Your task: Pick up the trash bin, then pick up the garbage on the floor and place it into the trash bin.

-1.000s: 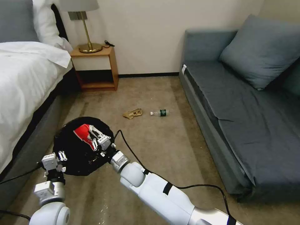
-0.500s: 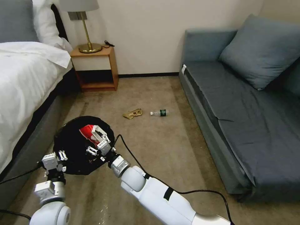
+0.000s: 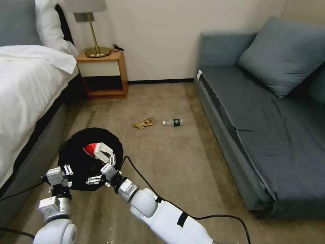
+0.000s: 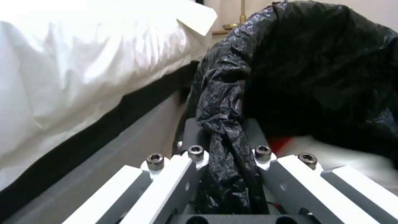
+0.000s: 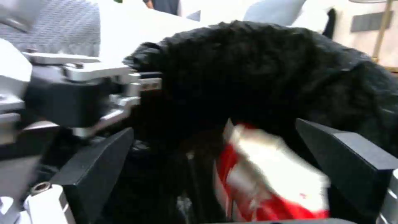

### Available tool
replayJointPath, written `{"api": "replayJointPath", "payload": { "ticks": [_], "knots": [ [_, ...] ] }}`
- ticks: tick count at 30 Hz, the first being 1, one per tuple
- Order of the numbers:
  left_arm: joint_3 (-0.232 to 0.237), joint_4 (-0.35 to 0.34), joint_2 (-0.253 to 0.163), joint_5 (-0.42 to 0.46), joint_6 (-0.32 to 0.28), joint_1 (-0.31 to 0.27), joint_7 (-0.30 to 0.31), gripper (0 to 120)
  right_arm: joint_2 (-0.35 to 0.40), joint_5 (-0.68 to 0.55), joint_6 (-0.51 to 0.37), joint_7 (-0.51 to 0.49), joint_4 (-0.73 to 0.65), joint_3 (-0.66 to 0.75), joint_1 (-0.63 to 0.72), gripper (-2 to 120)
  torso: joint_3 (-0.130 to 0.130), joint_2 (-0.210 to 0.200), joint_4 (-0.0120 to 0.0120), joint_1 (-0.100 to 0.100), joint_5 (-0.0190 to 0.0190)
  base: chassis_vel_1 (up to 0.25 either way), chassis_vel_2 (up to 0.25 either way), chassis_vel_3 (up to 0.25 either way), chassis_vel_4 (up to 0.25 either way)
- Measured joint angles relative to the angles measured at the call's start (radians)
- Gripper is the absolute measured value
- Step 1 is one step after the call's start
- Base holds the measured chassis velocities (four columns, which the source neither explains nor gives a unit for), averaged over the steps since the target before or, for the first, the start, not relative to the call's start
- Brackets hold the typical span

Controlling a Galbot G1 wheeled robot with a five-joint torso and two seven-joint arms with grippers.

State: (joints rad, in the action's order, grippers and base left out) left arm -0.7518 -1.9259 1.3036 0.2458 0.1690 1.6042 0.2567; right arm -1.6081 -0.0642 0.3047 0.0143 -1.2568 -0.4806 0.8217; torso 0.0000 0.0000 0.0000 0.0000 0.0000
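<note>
Your right gripper [image 3: 101, 168] sits over the near edge of the trash bin [image 3: 72, 159], jaws spread wide w/ nothing between them. In the right wrist view the two dark fingers [image 5: 93, 168] stand well apart, and the red snack bag [image 5: 269, 183] lies in the gap, inside the black liner; whether it touches either finger can't be told. In the head view that red snack bag [image 3: 93, 149] rests in the bin, just beyond the fingertips.

Your left gripper [image 3: 62, 174] is at the bin's near-left rim, clamped onto the bunched black liner [image 4: 226, 146]; the left wrist view shows the plastic squeezed between the fingers.

Vs. 1 s ago: the right gripper was farther in over the bin, on the bag; it's now pulled back toward you & the bag has stayed in the bin. Left gripper & bin haven't shifted.

On the carpet beyond the bin: crumpled tan paper wrapper [image 3: 144, 123] and, beside it but apart, the small clear bottle [image 3: 172, 122], lying on its side. Bed [image 3: 23, 88] is on your left, sofa [image 3: 257, 112] on your right.
</note>
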Motion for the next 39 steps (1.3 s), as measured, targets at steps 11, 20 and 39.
{"api": "replayJointPath", "payload": {
  "ticks": [11, 20, 39],
  "knots": [
    [0.0, 0.03, 0.003, -0.004, 0.011, -0.017, -0.008, 7, 0.005, -0.044, -0.021, -0.037, -0.027, -0.018, -0.076, 100, 0.0, 0.0, 0.0, 0.0, 0.0, 0.0, 0.0, 0.0, 0.0],
    [-0.024, 0.068, -0.011, 0.0, 0.037, -0.031, 0.004, 7, 0.016, -0.03, -0.038, -0.117, -0.035, 0.076, -0.031, 100, 0.0, 0.0, -0.0001, 0.0, 0.0, 0.0, 0.0, 0.0, 0.0],
    [-0.042, 0.113, -0.023, -0.014, 0.044, -0.072, 0.055, 7, 0.147, -0.087, -0.128, -0.243, -0.1, 0.28, 0.076, 100, 0.0, 0.0, -0.0001, 0.0, 0.0002, 0.0, 0.0, 0.0, 0.0]
  ]
}}
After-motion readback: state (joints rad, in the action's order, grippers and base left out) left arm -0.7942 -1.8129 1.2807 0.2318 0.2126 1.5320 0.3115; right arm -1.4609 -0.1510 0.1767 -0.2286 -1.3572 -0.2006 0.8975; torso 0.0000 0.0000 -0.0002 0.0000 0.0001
